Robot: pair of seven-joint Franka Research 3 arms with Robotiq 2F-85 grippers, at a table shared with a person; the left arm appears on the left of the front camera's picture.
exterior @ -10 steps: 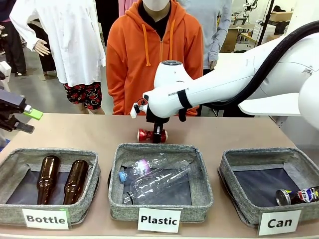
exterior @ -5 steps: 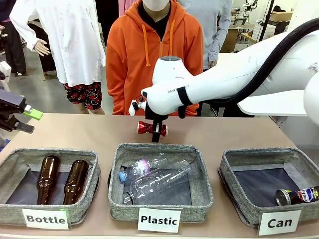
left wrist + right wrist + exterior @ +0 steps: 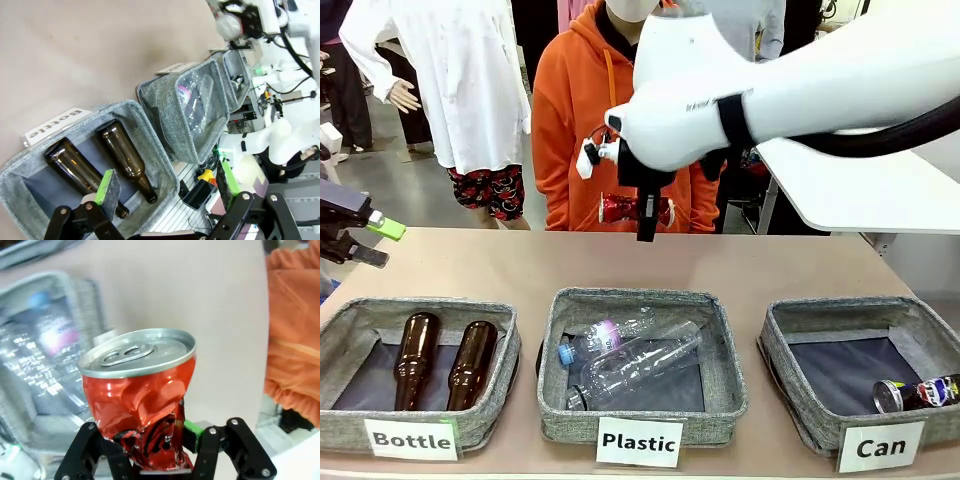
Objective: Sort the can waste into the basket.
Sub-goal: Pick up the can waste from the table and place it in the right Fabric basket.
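Observation:
My right gripper (image 3: 646, 214) is shut on the crushed shiny red can (image 3: 625, 209) and holds it high above the table's far side, in front of the person. In the right wrist view the red can (image 3: 139, 399) stands with its silver top up between the black fingers (image 3: 218, 449). The grey basket (image 3: 782, 385) labelled "Can" sits at the front right, and the dark printed can (image 3: 918, 393) lies in its near corner. My left gripper (image 3: 362, 236) hangs open at the table's left edge, and its green pads (image 3: 106, 187) hover over the Bottle basket.
A basket (image 3: 380, 310) labelled "Bottle" holds two brown glass bottles (image 3: 416, 359). The middle basket (image 3: 552, 372) labelled "Plastic" holds clear plastic bottles (image 3: 632, 363). A person in an orange hoodie (image 3: 570, 120) stands at the far side. A white table (image 3: 880, 195) lies behind on the right.
My right arm has lifted the red can off the table, from just above the surface to well above it. The left arm has not moved.

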